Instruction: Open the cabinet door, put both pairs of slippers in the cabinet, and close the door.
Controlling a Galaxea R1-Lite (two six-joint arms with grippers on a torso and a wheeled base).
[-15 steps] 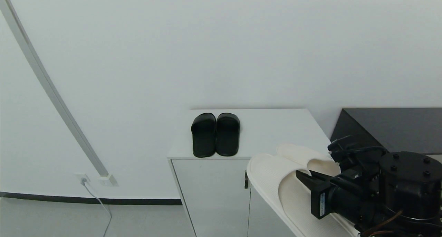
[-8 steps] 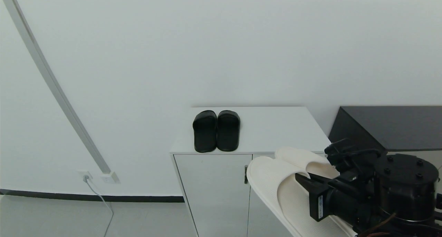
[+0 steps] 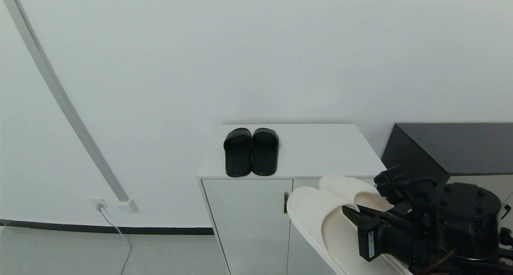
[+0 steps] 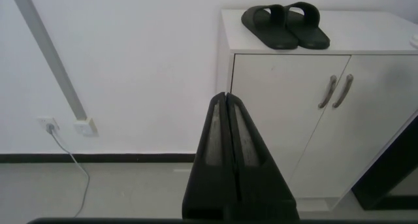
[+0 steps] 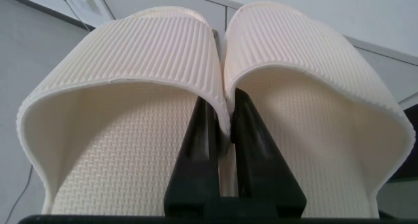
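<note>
Right wrist view: right jaws clamped on adjoining inner edges of white slippers [image 5: 157,61]; left jaws together.

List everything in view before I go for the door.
cabinet: one, white, against the wall, both doors shut
door handles: two, grey, where the doors meet
black slippers: one pair, black, side by side on the cabinet top
white slippers: one pair, cream, in the right gripper
side unit: one, black, right of the cabinet
wall socket: one, white, left of the cabinet
left gripper: one, black, shut, empty
right gripper: one, black, shut on the white slippers
</note>
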